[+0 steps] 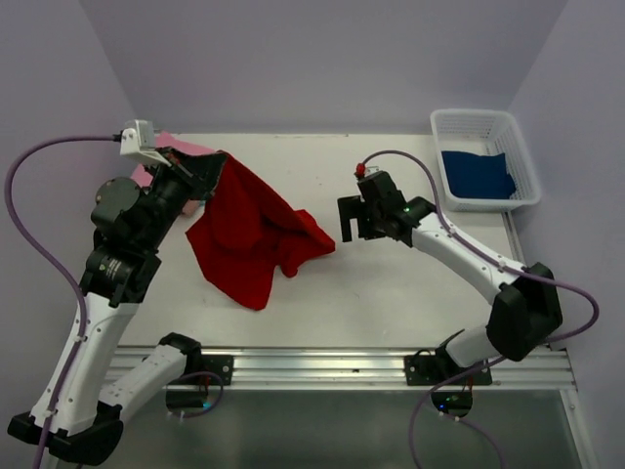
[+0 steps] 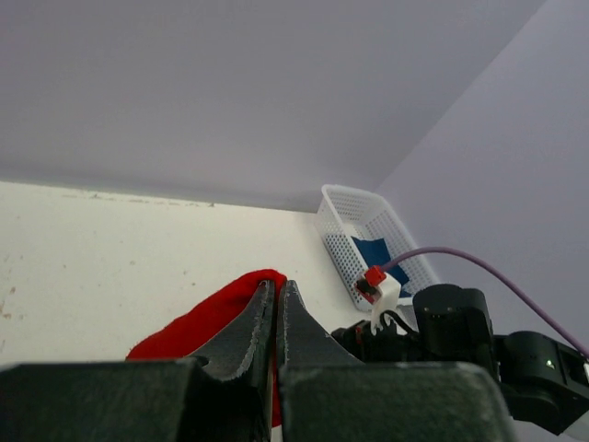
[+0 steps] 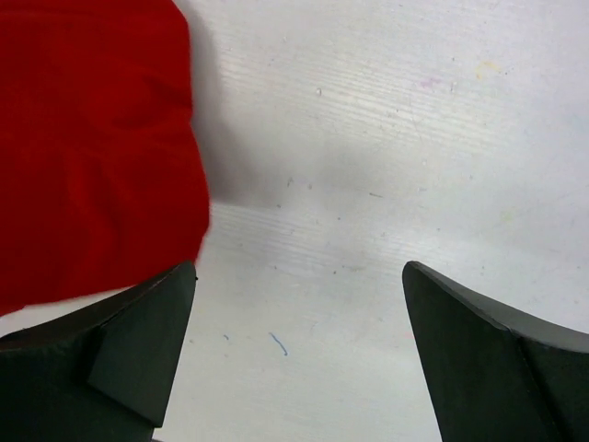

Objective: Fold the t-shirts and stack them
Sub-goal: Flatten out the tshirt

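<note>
A bright red t-shirt (image 1: 252,230) hangs from its upper corner and spreads crumpled over the left half of the table. My left gripper (image 1: 212,168) is shut on that raised corner; in the left wrist view the red t-shirt (image 2: 198,322) shows just behind the closed left gripper (image 2: 276,287). My right gripper (image 1: 354,223) hovers just right of the shirt's right tip, open. In the right wrist view the right gripper (image 3: 299,269) has only bare table between its fingers, with the red t-shirt (image 3: 92,138) at its left. A pink t-shirt (image 1: 168,147) peeks out behind the left arm.
A white mesh basket (image 1: 520,147) stands at the back right corner with a dark blue t-shirt (image 1: 477,176) inside; the basket (image 2: 342,226) also shows in the left wrist view. Purple walls close the back and sides. A metal rail (image 1: 322,366) runs along the near edge.
</note>
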{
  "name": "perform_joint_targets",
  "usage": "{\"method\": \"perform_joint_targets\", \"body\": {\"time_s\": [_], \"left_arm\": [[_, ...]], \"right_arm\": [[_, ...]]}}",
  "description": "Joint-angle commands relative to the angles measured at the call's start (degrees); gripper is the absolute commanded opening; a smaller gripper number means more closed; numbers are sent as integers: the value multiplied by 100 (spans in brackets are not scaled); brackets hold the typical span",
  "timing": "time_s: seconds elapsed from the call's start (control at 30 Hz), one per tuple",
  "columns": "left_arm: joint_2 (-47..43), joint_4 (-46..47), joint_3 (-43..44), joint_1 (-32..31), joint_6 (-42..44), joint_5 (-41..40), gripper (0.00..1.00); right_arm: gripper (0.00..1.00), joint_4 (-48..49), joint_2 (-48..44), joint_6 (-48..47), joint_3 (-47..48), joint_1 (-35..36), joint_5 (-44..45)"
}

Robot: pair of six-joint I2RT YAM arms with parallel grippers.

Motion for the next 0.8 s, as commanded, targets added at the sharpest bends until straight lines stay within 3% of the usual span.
{"method": "perform_joint_targets", "body": {"time_s": [0.0, 0.17, 0.33, 0.5, 0.77], "left_arm": [[97, -29, 511, 4, 189, 99, 0], [308, -91, 916, 4, 172, 283, 0], [528, -187, 1267, 4, 189, 371, 0], [545, -310, 1364, 4, 198, 372, 0], [405, -530, 1417, 4, 260, 187, 0]], "right_arm": [[98, 389, -723, 201, -418, 79, -449], [95, 1170, -1058, 473, -1155, 472, -1811], [94, 2383, -532, 929, -1605, 1299, -2672], [93, 2946, 626, 1071, -1404, 1871, -2552], [90, 3026, 1789, 1176, -438, 1916, -2041]]}}
